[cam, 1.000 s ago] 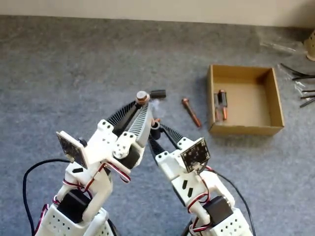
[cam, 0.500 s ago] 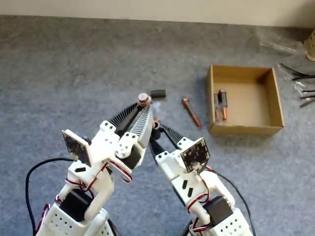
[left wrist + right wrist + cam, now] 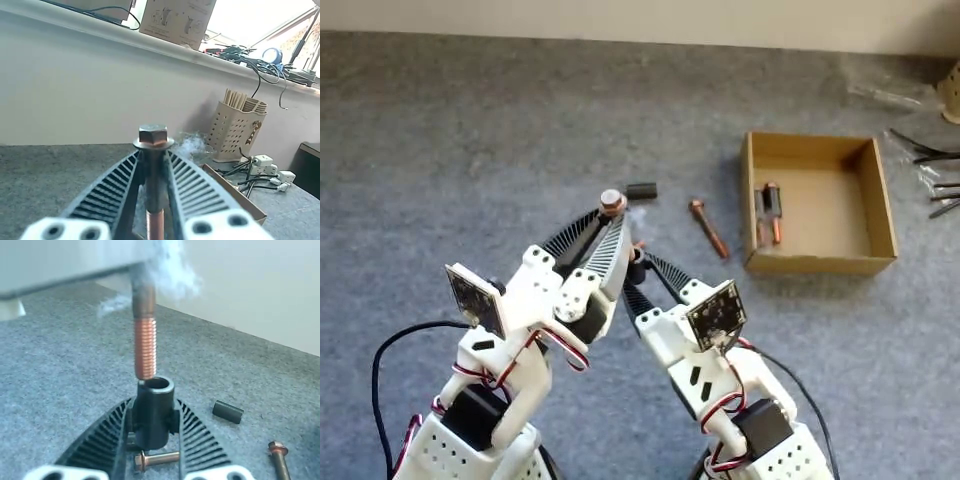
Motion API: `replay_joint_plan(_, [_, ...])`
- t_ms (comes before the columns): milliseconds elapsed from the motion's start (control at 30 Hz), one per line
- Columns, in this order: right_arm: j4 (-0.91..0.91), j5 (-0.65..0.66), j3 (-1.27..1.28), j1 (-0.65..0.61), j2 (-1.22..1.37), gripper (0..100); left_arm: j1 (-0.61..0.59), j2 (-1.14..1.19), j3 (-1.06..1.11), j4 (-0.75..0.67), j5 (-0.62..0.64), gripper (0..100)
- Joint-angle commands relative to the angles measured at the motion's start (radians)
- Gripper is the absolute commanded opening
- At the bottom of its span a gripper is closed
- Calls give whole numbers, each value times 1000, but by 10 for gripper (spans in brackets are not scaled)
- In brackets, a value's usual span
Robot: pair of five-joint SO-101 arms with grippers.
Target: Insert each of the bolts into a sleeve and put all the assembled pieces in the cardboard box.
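My left gripper (image 3: 610,212) is shut on a copper bolt (image 3: 611,200), head up; in the left wrist view its hex head (image 3: 153,136) stands above the left gripper (image 3: 154,156). My right gripper (image 3: 636,268) is shut on a black sleeve (image 3: 154,410), held upright in the right gripper (image 3: 153,426). The bolt's threaded tip (image 3: 145,350) hangs just over the sleeve's mouth. On the carpet lie a loose sleeve (image 3: 641,190), a loose bolt (image 3: 708,228) and another bolt (image 3: 155,458) under the right gripper. The cardboard box (image 3: 882,205) holds assembled pieces (image 3: 769,212).
Black cables and tools (image 3: 932,170) lie right of the box, with a beige basket (image 3: 950,92) at the far right edge. The grey carpet (image 3: 470,140) is open to the left and back. A wall runs along the far side.
My left arm moved slightly down, bringing the bolt a bit nearer the sleeve. The right arm kept still.
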Motion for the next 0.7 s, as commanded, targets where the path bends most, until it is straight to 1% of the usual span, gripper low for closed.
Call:
replay_joint_plan(0, [-30, 0, 35, -8, -12, 5, 10, -15, -10, -6, -8, 6])
replay_joint_plan(100, [-28, 0, 35, -22, -12, 5, 8, -16, -10, -5, -8, 6])
replay_joint_plan(233, [16, 2, 33, -41, -12, 5, 8, -16, -10, -5, -8, 6])
replay_joint_plan(567, [15, 2, 30, -38, -12, 5, 8, -16, -5, -2, -5, 6])
replay_joint_plan(667, [16, 2, -12, -38, -12, 5, 8, -24, 15, -6, -5, 6])
